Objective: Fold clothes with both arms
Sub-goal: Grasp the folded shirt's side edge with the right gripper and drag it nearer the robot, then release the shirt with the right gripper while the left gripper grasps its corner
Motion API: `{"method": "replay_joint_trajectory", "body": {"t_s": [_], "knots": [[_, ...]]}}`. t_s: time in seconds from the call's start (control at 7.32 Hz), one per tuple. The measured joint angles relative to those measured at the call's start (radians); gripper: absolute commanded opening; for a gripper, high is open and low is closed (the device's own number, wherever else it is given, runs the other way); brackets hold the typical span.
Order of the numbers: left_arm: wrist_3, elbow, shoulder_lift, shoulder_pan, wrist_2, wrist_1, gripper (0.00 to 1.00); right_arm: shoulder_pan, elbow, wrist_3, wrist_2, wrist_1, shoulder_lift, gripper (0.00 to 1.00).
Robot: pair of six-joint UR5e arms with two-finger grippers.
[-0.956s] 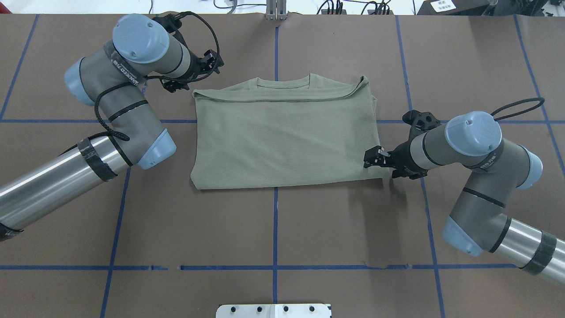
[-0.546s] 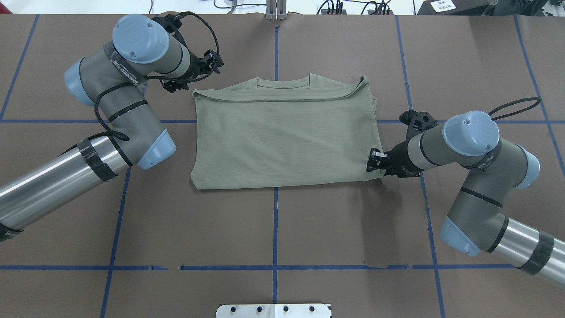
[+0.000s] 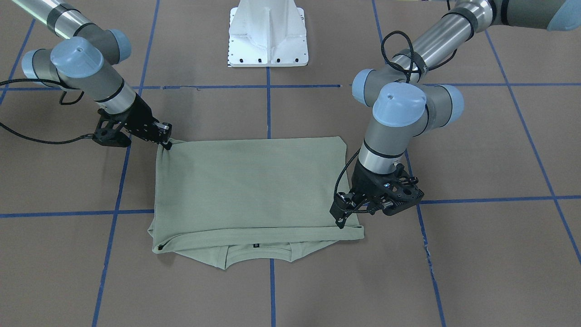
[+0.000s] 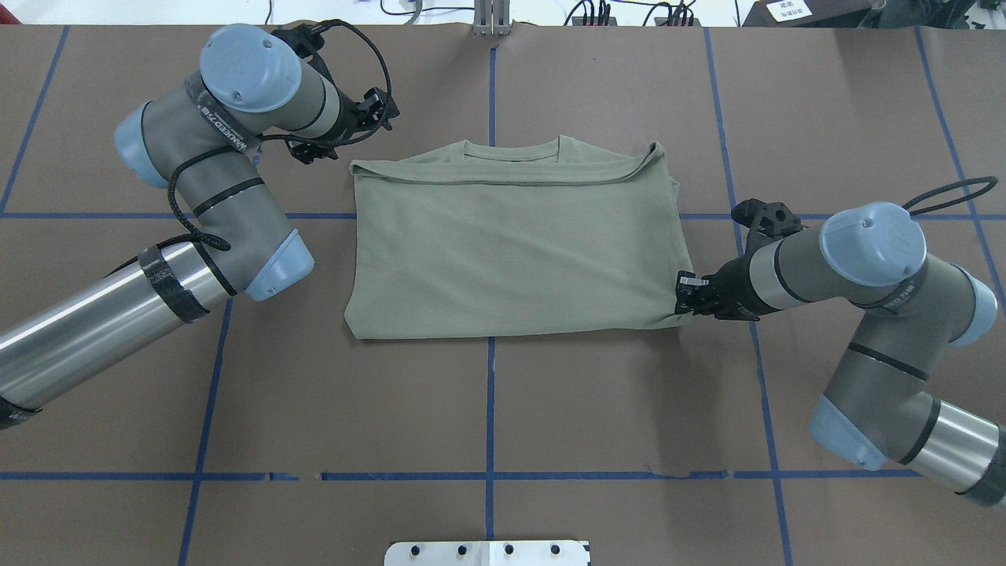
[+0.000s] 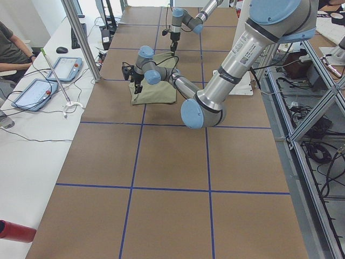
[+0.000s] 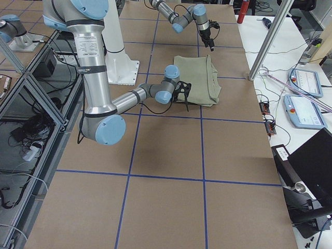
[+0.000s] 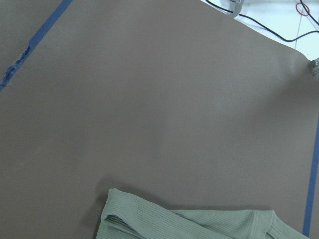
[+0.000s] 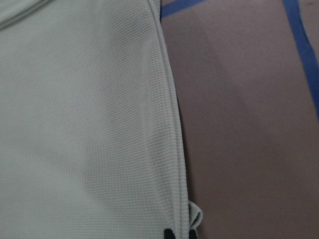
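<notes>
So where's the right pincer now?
Overhead view, right side: the right pincer grips the near right corner of the green shirt, just left of a blue tape line.

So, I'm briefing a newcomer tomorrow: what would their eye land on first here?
The folded green shirt lying mid-table, collar at the far edge. Then the right arm, its jaws pinched on the shirt's near right corner, drawn to a point, while the left arm hangs by the far left corner.

right pincer (image 8: pixel 180 233) cropped at shirt (image 8: pixel 89 124), left pincer (image 3: pixel 339 221) unclear
</notes>
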Motion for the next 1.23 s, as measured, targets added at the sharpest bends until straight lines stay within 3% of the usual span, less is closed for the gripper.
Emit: {"method": "replay_joint_trajectory", "body": {"t_s": [0.41,0.82,0.96,1.09,1.23], "knots": [[-0.006,-0.037,0.007,0.011,0.022,0.006,1.00,-0.102,0.204,0.000,0.072,0.002,-0.205,0.00],[-0.021,-0.081,0.029,0.031,0.047,0.013,1.00,-0.245,0.306,0.003,0.186,0.004,-0.319,0.00],[-0.021,-0.093,0.037,0.033,0.049,0.013,1.00,-0.298,0.314,0.003,0.225,0.004,-0.330,0.72],[-0.021,-0.100,0.042,0.035,0.049,0.014,1.00,-0.348,0.316,0.003,0.261,0.005,-0.331,1.00],[-0.021,-0.107,0.043,0.037,0.049,0.014,1.00,-0.379,0.321,0.003,0.287,0.007,-0.330,1.00]]}}
